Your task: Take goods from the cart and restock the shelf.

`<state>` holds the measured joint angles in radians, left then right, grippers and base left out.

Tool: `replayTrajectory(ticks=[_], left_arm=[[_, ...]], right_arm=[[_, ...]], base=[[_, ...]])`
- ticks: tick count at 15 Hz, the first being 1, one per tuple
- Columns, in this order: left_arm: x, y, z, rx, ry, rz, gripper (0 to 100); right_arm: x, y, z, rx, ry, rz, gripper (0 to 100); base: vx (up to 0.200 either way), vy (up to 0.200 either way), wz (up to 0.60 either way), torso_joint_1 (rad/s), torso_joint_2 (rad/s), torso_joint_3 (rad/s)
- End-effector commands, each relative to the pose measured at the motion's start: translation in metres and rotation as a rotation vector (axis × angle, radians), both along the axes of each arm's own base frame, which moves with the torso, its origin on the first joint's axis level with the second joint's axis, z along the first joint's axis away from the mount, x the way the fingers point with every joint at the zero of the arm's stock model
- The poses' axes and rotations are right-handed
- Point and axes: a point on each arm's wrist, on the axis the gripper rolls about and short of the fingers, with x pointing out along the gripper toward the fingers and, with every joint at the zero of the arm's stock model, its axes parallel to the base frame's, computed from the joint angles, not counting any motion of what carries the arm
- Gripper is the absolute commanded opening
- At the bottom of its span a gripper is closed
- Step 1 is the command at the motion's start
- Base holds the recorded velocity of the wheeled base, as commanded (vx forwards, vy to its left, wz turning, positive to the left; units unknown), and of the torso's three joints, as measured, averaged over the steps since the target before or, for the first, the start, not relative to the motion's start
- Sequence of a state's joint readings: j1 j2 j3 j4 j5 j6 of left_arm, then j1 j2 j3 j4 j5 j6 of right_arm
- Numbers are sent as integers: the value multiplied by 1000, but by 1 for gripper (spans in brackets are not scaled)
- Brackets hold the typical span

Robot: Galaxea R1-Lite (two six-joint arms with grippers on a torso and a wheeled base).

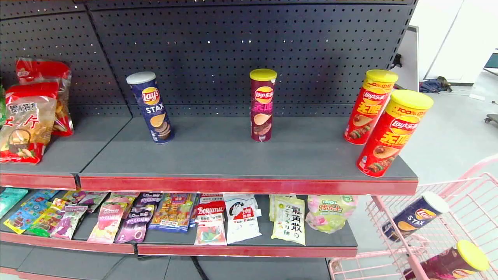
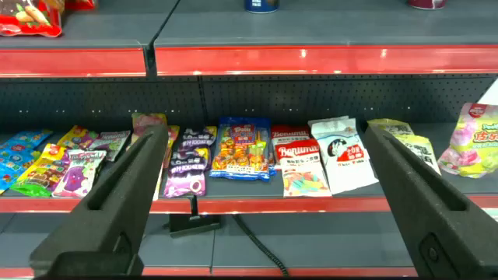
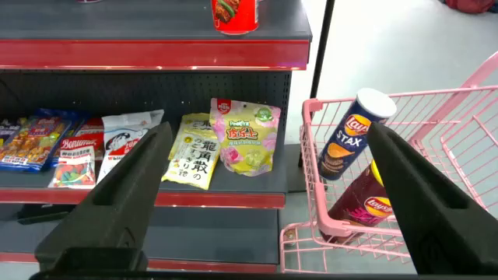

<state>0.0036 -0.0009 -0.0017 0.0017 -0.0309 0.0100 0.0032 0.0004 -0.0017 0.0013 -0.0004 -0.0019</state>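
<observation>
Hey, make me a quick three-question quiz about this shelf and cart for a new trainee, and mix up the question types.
1. True or false: the right gripper is shut on a can.
2. How many chip cans stand on the top shelf?
3. Which cans lie in the pink cart? A: two red. B: one blue, one maroon. C: one red, one blue.

Key
1. False: it is open and empty.
2. Four: blue shelf can, maroon shelf can, rear red can, front red can.
3. B: blue cart can, maroon cart can.
</observation>
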Motion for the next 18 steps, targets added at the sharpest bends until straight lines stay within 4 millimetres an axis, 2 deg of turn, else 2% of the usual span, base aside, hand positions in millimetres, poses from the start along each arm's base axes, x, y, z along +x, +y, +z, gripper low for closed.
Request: replayTrajectory(ticks=[1, 9, 11, 18], left_arm=[[0, 0, 0, 1, 1, 1, 100], [0, 0, 0, 2, 1, 0, 100], [0, 0, 0, -1, 1, 1, 100], [0, 0, 0, -1, 1, 1, 100]], right_arm=[[0, 0, 0, -1, 0, 0, 100], [0, 0, 0, -1, 0, 2, 100], [0, 0, 0, -3, 0, 0, 100], [0, 0, 0, 0, 0, 2, 100]], base=[[0, -200, 0, 2, -2, 2], [0, -200, 0, 2, 1, 2], [0, 0, 0, 0, 0, 0], [0, 0, -600, 2, 2, 4]])
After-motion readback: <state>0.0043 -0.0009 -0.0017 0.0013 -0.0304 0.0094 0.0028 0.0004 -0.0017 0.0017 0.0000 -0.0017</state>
